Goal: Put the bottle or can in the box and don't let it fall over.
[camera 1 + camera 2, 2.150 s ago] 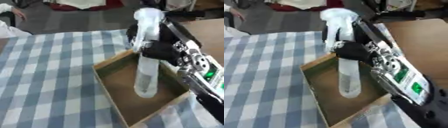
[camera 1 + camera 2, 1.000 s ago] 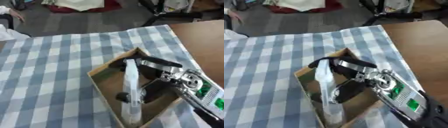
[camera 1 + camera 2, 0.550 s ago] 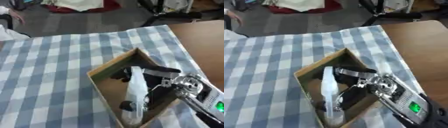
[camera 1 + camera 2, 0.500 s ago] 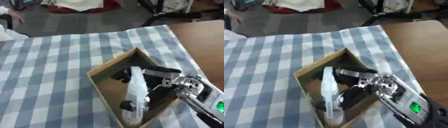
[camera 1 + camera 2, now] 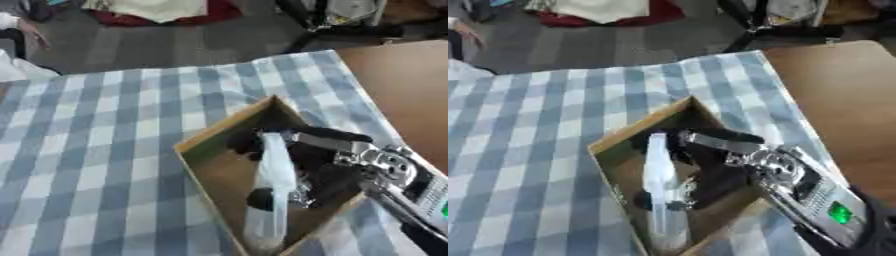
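The clear plastic bottle stands inside the cardboard box, toward its near-left wall, directly left of my right hand. My fingers are open beside the bottle, not gripping it. My right arm reaches in from the lower right corner, over the box's right wall. The box sits on the blue checked tablecloth, near its right edge.

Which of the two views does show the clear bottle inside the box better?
The right eye view shows the clear bottle better: its whole length appears inside the cardboard box, with the right hand beside it. In the left eye view the bottle is also visible, but a finger covers part of it.
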Motion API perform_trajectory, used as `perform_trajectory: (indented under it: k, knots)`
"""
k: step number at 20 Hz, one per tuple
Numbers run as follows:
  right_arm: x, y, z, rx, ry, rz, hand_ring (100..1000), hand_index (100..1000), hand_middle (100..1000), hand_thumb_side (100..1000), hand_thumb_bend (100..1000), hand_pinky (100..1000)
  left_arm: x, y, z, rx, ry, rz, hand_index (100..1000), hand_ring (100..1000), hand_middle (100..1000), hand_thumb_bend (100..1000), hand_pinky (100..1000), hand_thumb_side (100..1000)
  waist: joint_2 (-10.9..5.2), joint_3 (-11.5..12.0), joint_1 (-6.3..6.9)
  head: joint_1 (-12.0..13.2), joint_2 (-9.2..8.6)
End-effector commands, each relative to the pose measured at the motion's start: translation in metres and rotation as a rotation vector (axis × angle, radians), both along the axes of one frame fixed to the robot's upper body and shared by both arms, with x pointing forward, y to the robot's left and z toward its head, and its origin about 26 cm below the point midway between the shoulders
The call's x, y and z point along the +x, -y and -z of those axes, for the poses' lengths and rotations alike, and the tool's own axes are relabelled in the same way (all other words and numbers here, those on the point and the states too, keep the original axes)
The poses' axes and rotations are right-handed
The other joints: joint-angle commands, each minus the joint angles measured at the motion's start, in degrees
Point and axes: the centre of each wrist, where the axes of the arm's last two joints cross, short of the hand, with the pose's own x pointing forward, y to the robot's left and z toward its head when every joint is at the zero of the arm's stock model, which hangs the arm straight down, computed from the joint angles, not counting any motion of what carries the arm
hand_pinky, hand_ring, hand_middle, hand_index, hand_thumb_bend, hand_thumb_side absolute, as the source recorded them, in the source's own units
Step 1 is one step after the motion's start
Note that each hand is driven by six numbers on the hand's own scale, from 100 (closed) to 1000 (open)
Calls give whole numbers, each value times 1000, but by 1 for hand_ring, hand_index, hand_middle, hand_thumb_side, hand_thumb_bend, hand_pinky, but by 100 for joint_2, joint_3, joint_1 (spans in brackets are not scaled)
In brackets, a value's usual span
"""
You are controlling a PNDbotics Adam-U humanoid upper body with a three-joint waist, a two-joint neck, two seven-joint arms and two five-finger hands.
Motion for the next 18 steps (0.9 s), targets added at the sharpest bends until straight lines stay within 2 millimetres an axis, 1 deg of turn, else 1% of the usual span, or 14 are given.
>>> perform_trajectory:
  k: [1, 2, 10, 12, 14, 15, 17, 18]
  knots:
    - [-2, 8, -11, 17, 55, 13, 1000, 969, 946, 376, 441, 1000, -2, -5, -10, 37, 25, -10, 797, 846, 799, 430, 1000, 568, -101, 18, -7, 27, -70]
    - [-2, 10, -11, 23, 62, 20, 1000, 968, 945, 362, 448, 1000, -2, -5, -10, 37, 25, -10, 797, 846, 799, 429, 1000, 568, -101, 19, -7, 30, -69]
    - [-3, 26, -11, 37, 81, 76, 1000, 972, 946, 354, 444, 1000, -2, -6, -10, 37, 26, -13, 796, 846, 798, 430, 1000, 567, -100, 23, -16, 63, -56]
    - [-3, 27, -9, 37, 70, 74, 1000, 970, 947, 330, 432, 1000, -2, -5, -11, 37, 27, -12, 796, 846, 798, 430, 1000, 567, -97, 20, -19, 62, -55]
    - [-3, 26, -7, 40, 50, 60, 1000, 967, 946, 250, 408, 1000, -1, -5, -11, 36, 28, -10, 797, 847, 799, 430, 1000, 566, -94, 22, -16, 61, -48]
    - [-4, 26, -6, 43, 38, 50, 1000, 963, 943, 132, 421, 1000, -1, -4, -11, 36, 28, -9, 797, 847, 800, 431, 1000, 565, -93, 23, -14, 60, -48]
    - [-4, 27, -5, 48, 15, 36, 1000, 955, 940, 100, 432, 1000, -2, -5, -11, 37, 28, -10, 797, 846, 800, 432, 1000, 565, -94, 21, -10, 62, -46]
    - [-4, 28, -4, 51, 5, 35, 1000, 955, 939, 100, 434, 1000, -2, -5, -11, 37, 28, -11, 797, 846, 800, 432, 1000, 565, -95, 18, -10, 65, -45]
